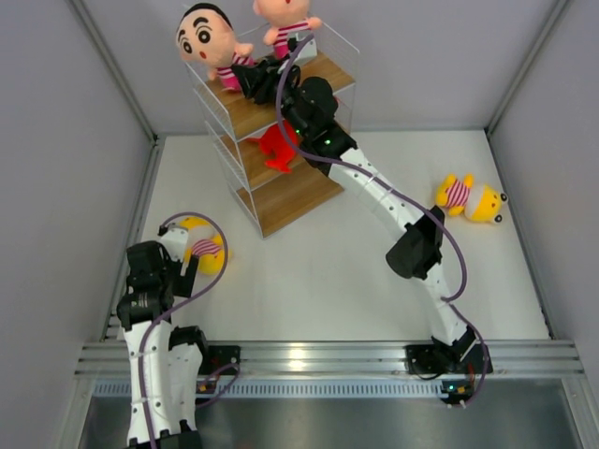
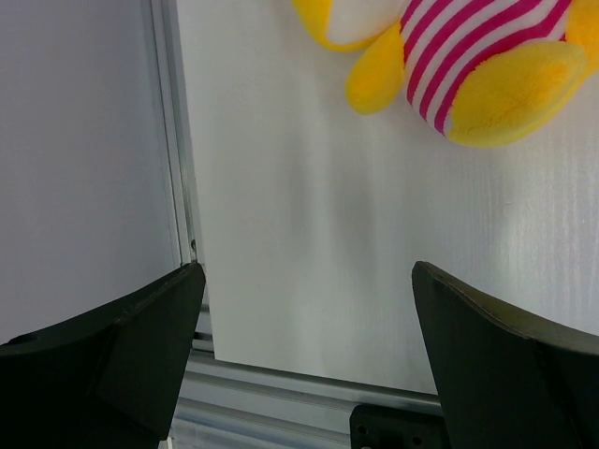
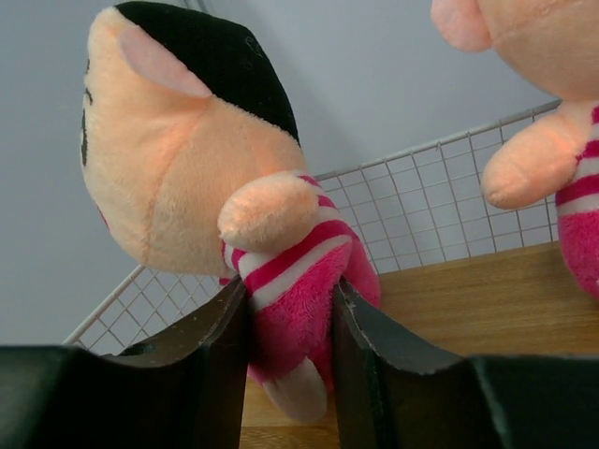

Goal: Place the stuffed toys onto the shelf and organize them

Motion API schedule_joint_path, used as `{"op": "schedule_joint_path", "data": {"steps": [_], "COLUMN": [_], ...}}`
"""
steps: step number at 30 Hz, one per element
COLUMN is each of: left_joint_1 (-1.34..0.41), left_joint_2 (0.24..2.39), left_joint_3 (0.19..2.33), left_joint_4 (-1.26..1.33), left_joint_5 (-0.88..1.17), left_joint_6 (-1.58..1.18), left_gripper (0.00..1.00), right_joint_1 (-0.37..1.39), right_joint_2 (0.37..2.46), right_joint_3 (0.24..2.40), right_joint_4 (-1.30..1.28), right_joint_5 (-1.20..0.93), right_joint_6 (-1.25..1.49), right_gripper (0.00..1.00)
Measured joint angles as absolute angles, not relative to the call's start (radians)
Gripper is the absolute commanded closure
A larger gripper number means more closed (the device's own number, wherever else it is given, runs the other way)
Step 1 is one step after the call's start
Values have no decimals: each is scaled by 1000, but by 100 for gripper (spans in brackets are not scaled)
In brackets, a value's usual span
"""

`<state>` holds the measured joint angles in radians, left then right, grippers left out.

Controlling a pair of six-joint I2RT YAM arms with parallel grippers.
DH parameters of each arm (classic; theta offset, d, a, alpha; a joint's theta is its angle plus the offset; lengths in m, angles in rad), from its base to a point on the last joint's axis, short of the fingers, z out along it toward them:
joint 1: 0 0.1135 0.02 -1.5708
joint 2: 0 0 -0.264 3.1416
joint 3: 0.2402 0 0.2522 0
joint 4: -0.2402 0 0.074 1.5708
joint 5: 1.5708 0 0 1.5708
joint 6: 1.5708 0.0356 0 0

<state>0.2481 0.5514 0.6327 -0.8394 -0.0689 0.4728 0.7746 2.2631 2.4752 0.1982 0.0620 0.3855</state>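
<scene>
Your right gripper [image 3: 290, 313] is pinching the striped body of the boy doll [image 3: 187, 159]. The doll is nearly upright at the top board of the shelf [image 3: 468, 299], its head leaning toward 11 o'clock and the second boy doll [image 3: 552, 140] just beside it at 2 o'clock, so the next move looks like a plain release. Your left gripper [image 2: 307, 276] is spread wide over the table [image 2: 299, 187], holding nothing, with a yellow figure [image 2: 487, 65] lying near it at 1 o'clock.

We see fuzzy plush cloth on the boy doll [image 3: 281, 271] and the yellow figure [image 2: 496, 56]. The shelf [image 1: 299, 196] has matt wood boards in white wire. The worktop [image 1: 328, 281] looks smooth, matt white; the right gripper [image 3: 290, 299], matt black plastic.
</scene>
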Motion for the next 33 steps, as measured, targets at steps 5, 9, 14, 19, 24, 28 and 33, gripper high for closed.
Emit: {"op": "schedule_joint_path", "data": {"steps": [5,9,14,19,24,28,33], "left_joint_1": [248,248,248,248,248,248,244], "left_joint_2": [552,560,649,858,1101,1309,1545], "left_joint_3": [633,683,982,1443,1834,2111,2387], "left_joint_4": [-840,-862,-899,-885,-864,-862,-812], "left_joint_5": [-64,-31,91,301,535,619,690], "left_joint_6": [474,471,437,324,171,72,-50], "left_gripper": [1,1,1,3,2,1,1], "right_joint_1": [767,754,743,738,725,717,715], "right_joint_2": [2259,2254,2238,2230,2229,2228,2220], "right_joint_3": [2467,2467,2461,2461,2461,2460,2433], "right_joint_4": [202,195,178,171,170,170,171], "right_joint_5": [46,30,-2,-31,-79,-105,-118], "right_joint_6": [471,538,573,594,613,612,611], "right_gripper": [76,82,86,95,100,100,100]}}
